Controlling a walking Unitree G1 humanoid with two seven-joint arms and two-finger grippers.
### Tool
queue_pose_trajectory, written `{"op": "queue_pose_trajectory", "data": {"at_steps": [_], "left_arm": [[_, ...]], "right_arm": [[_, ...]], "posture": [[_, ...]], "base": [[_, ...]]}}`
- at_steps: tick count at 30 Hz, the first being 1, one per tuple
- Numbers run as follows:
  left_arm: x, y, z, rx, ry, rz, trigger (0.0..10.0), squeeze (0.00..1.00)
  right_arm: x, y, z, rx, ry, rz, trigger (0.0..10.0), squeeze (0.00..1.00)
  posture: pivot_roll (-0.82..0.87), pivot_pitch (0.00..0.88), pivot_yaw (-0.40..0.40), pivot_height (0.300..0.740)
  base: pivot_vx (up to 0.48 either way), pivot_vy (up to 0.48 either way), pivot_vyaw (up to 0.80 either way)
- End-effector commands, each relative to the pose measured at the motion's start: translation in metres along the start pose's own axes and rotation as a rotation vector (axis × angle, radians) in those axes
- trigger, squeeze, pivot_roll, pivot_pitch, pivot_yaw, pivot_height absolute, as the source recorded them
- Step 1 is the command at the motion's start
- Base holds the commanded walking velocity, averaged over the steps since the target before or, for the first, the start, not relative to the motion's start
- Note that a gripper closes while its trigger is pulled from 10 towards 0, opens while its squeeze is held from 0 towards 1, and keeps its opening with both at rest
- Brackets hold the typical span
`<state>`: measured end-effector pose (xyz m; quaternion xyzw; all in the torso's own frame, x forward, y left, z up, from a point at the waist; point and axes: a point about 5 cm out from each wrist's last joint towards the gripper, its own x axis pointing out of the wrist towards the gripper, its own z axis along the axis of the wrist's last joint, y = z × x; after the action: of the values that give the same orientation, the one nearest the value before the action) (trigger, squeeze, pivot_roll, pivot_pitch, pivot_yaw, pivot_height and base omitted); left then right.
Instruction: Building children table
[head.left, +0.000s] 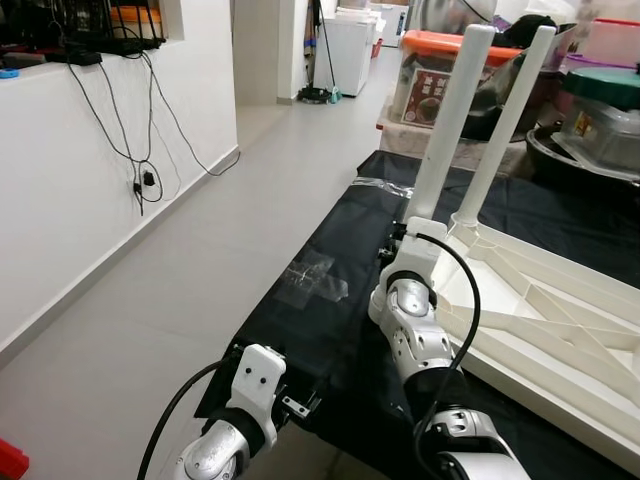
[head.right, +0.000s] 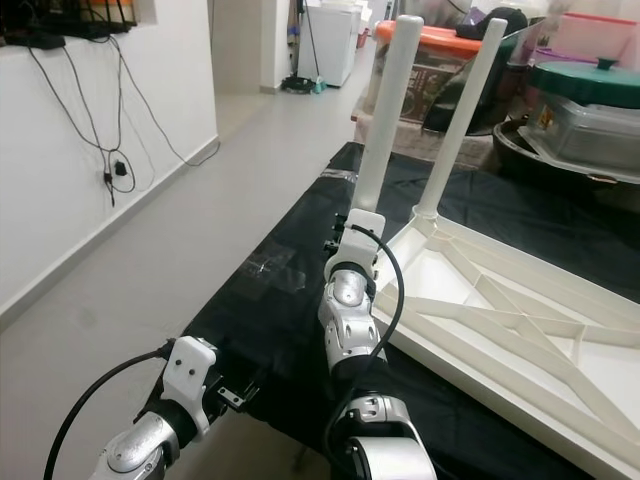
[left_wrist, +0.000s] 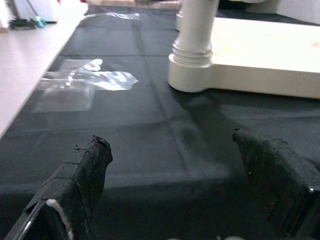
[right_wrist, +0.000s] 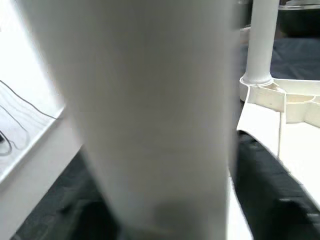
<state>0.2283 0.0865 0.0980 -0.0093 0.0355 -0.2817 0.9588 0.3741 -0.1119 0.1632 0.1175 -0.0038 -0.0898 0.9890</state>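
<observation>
I'm clamping my right gripper (head.right: 362, 225) low around the near leg (head.left: 448, 120) standing on the upturned tabletop (head.left: 560, 320), which is looking light, stiff and slippery, while my left gripper (left_wrist: 175, 200) is hanging open.

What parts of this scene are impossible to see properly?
- Right gripper: its fingers are hidden behind its own wrist in the eye views; blurred beside the near table leg in its wrist view.
- Upturned white tabletop: cut off by the right edge.
- Labels on the storage boxes: too small and partly behind the legs.
</observation>
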Motion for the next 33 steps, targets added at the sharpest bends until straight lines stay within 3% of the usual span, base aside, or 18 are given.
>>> {"op": "queue_pose_trajectory", "data": {"at_steps": [1,2,3,4,5,6,7,8,9,11,13,14,17,20,24,25,28,33], "left_arm": [[0.0,-0.001,-0.001,0.002,0.006,-0.008,10.0,0.0],[0.0,0.0,-0.001,0.002,0.006,-0.007,10.0,0.0],[0.0,0.0,-0.001,0.002,0.006,-0.007,10.0,0.0],[0.001,0.0,-0.001,0.002,0.006,-0.007,10.0,0.0],[0.001,0.0,-0.001,0.002,0.006,-0.007,10.0,0.0],[0.001,0.0,-0.001,0.0,0.005,-0.008,10.0,0.0],[0.001,0.0,-0.001,0.0,0.005,-0.008,10.0,0.0],[0.002,0.0,-0.001,0.0,0.005,-0.009,10.0,0.0],[0.002,0.0,-0.001,0.0,0.005,-0.009,10.0,0.0],[0.003,0.0,0.0,-0.001,0.003,-0.01,10.0,0.0],[0.003,0.0,0.0,-0.001,0.003,-0.01,10.0,0.0],[0.004,0.0,0.0,-0.001,0.001,-0.009,10.0,0.0],[0.004,0.0,0.0,0.001,0.0,-0.007,10.0,0.0],[0.004,0.0,0.001,0.003,-0.006,0.005,10.0,0.0],[0.004,0.0,0.001,0.002,-0.007,0.007,10.0,0.0],[0.004,0.0,0.001,0.001,-0.007,0.006,10.0,0.0],[0.004,0.0,0.001,-0.001,-0.005,0.004,10.0,0.0],[0.004,0.0,0.001,-0.002,-0.005,0.006,10.0,0.0]], "right_arm": [[-0.007,0.012,-0.014,0.058,0.031,0.06,10.0,1.0],[-0.003,0.015,-0.01,0.1,0.034,0.176,10.0,0.0],[-0.003,0.015,-0.01,0.1,0.034,0.176,10.0,0.0],[0.001,0.017,-0.003,0.122,0.026,0.326,10.0,0.0],[0.001,0.017,-0.003,0.122,0.026,0.326,10.0,0.0],[0.0,0.021,0.004,0.107,0.05,0.621,10.0,0.0],[0.0,0.021,0.004,0.107,0.05,0.621,10.0,0.0],[-0.003,0.02,0.008,0.081,0.082,0.827,10.0,0.0],[-0.003,0.02,0.008,0.081,0.082,0.827,10.0,0.0],[-0.014,0.016,0.012,0.009,0.204,1.209,10.0,0.0],[-0.014,0.016,0.012,0.009,0.204,1.209,10.0,0.0],[-0.017,0.014,0.012,-0.035,0.233,1.311,10.0,0.0],[-0.017,0.016,0.013,-0.082,0.27,1.382,10.0,0.0],[-0.021,0.034,0.009,-0.253,0.326,1.557,10.0,0.0],[-0.028,0.039,0.004,-0.322,0.371,1.671,10.0,0.0],[-0.031,0.041,-0.001,-0.369,0.394,1.707,0.0,0.0],[-0.032,0.045,-0.006,-0.404,0.385,1.69,0.0,0.0],[-0.024,0.049,-0.008,-0.377,0.297,1.512,0.0,0.0]], "posture": [[0.17,0.0,-0.09,0.74],[0.17,0.0,-0.089,0.74],[0.17,0.0,-0.089,0.74],[0.16,0.0,-0.084,0.74],[0.16,0.0,-0.084,0.74],[0.16,0.0,-0.082,0.74],[0.16,0.0,-0.082,0.74],[0.16,0.0,-0.082,0.74],[0.16,0.0,-0.082,0.74],[0.16,0.0,-0.083,0.74],[0.16,0.0,-0.083,0.74],[0.16,0.0,-0.085,0.74],[0.17,0.0,-0.095,0.74],[0.18,0.0,-0.104,0.74],[0.18,0.0,-0.103,0.74],[0.18,0.0,-0.102,0.74],[0.18,0.0,-0.103,0.74],[0.18,0.0,-0.103,0.74]], "base": [[0.0,0.0,0.0],[0.0,0.0,0.0],[0.0,0.0,0.0],[0.0,0.0,0.0],[0.0,0.0,0.0],[0.0,0.0,0.0],[0.0,0.0,0.0],[0.0,0.0,0.0],[0.0,0.0,0.0],[0.0,0.0,0.0],[0.0,0.0,0.0],[0.0,0.0,0.0],[0.0,0.0,0.0],[0.0,0.0,0.0],[0.0,0.0,0.0],[0.0,0.0,0.0],[0.0,0.0,0.0],[0.0,0.0,0.0]]}}
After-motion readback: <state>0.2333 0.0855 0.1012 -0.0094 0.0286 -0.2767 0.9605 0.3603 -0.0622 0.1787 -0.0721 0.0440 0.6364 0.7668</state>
